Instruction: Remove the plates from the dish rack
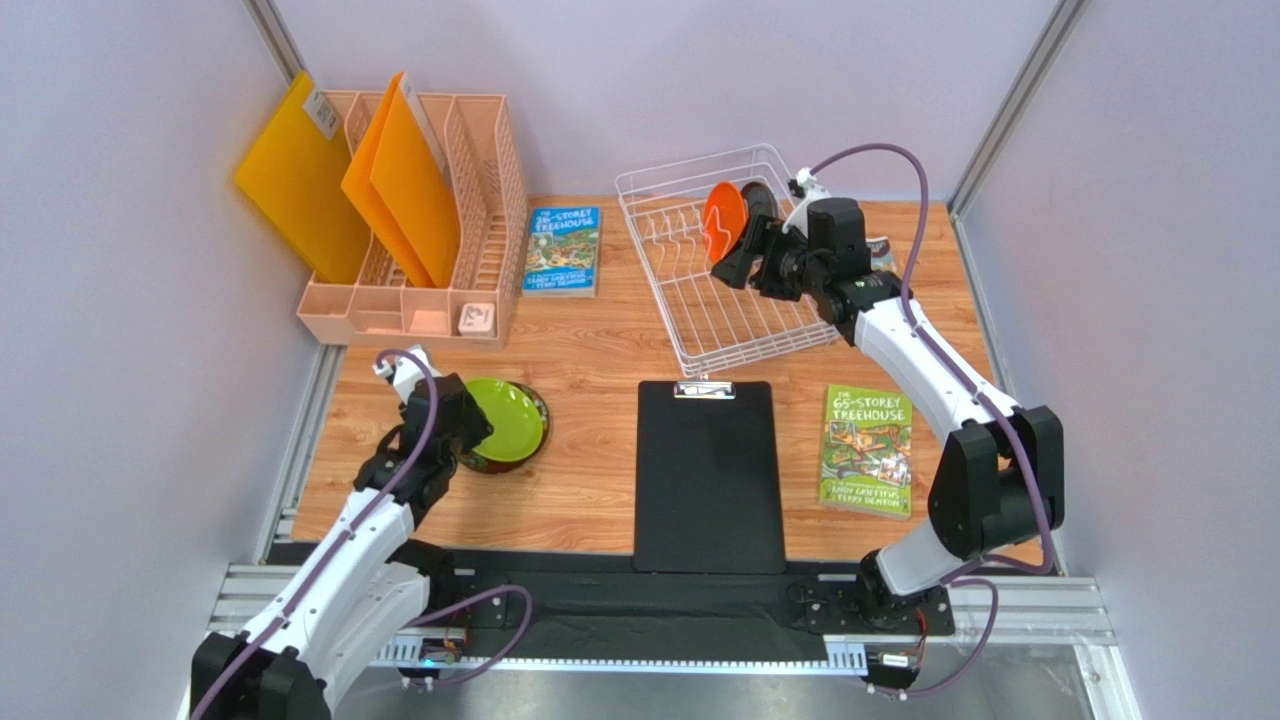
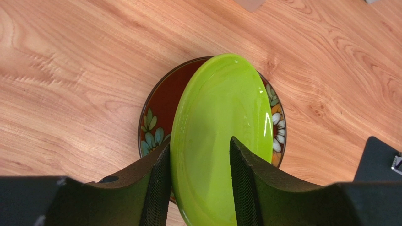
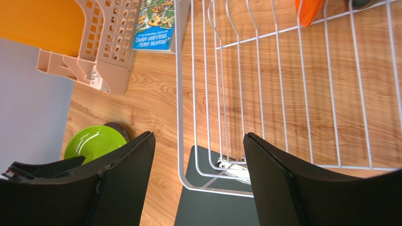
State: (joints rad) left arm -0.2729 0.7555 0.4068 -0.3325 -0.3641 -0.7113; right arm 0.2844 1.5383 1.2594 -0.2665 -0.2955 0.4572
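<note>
Back your left gripper (image 2: 199, 143) straight off the lime green plate (image 2: 221, 108) resting on the floral plate (image 2: 158, 108); gripping or released, I can't tell. Right gripper (image 3: 199, 136) gapes.

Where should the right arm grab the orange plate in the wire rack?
Probably its upper rim, from above, one finger on each face: the orange plate stands on edge in the dish rack, so only that rim clears the wires.

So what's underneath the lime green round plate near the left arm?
A dark red round plate with a floral pattern, flat on the wooden table. Only its rim and flowers show on either side; its middle is covered.
</note>
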